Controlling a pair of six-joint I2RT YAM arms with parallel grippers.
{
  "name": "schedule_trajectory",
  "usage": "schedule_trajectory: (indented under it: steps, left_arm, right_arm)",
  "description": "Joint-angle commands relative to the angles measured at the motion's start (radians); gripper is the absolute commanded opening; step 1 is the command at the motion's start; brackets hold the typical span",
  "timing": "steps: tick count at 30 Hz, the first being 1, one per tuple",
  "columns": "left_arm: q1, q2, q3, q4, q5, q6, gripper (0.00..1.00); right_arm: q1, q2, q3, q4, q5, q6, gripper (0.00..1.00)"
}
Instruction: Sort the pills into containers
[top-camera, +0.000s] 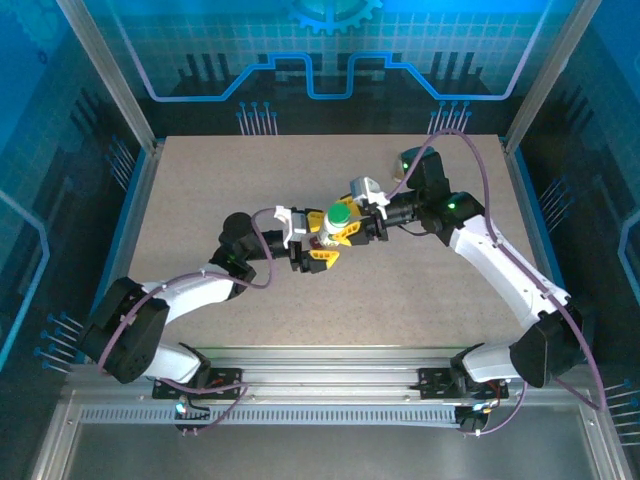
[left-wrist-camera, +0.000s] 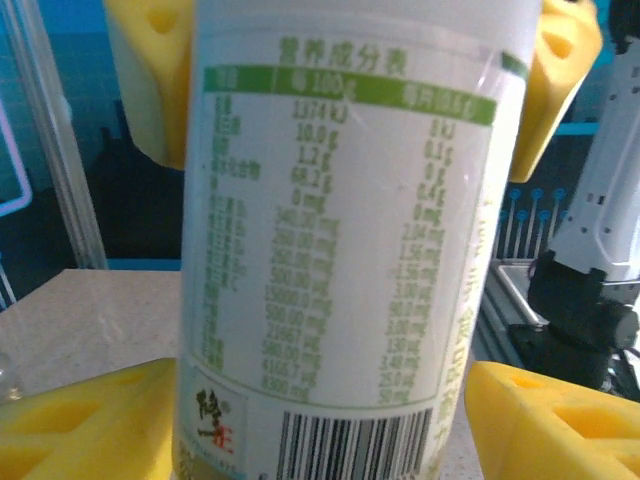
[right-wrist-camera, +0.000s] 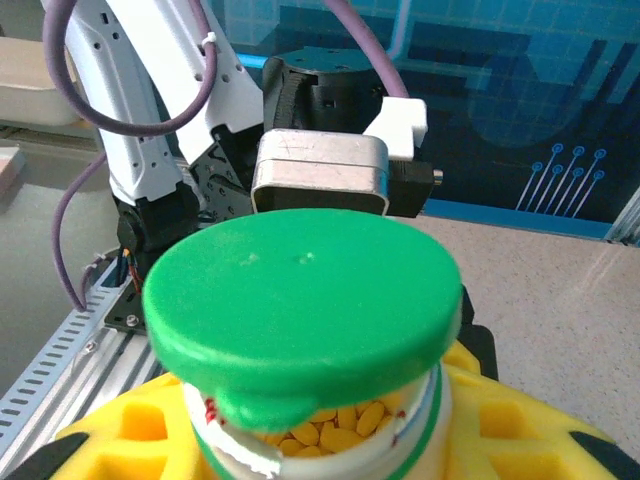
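Observation:
A white pill bottle (top-camera: 338, 218) with a green lid (right-wrist-camera: 300, 300) stands between both grippers at the table's middle. The lid is lifted at its near edge, and yellow pills (right-wrist-camera: 340, 432) show inside. My right gripper (right-wrist-camera: 320, 450) is shut on the bottle, its yellow fingers (left-wrist-camera: 150, 90) pressed against the upper body. My left gripper (left-wrist-camera: 320, 425) stands open around the bottle's (left-wrist-camera: 350, 250) lower body, with a slim gap at its right finger (left-wrist-camera: 560, 425). A container is partly in view behind my right arm.
The speckled beige table (top-camera: 200, 200) stretches around the arms. An aluminium rail (top-camera: 320, 360) runs along the near edge, and frame posts (top-camera: 110, 70) stand at the back corners.

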Motion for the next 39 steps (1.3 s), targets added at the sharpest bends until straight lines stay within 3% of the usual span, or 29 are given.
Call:
schedule_trajectory:
  steps: [1,10,24,39]
  left_arm:
    - [0.003,-0.007,0.031,-0.031,0.087,-0.024,0.71]
    - [0.0,-0.024,0.029,-0.08,0.076,0.02,0.62]
    - [-0.019,-0.026,0.021,-0.071,0.036,0.059,0.56]
    - [-0.039,-0.049,-0.029,0.034,-0.116,0.116,0.6]
  right_arm:
    - [0.003,-0.011,0.023,-0.001,-0.066,-0.021,0.18]
    - [0.023,0.033,0.034,0.019,-0.067,0.0,0.18]
    - [0.038,0.053,-0.002,0.1,-0.061,0.064,0.18]
    - [0.042,0.036,-0.038,0.142,0.087,0.138,0.18]
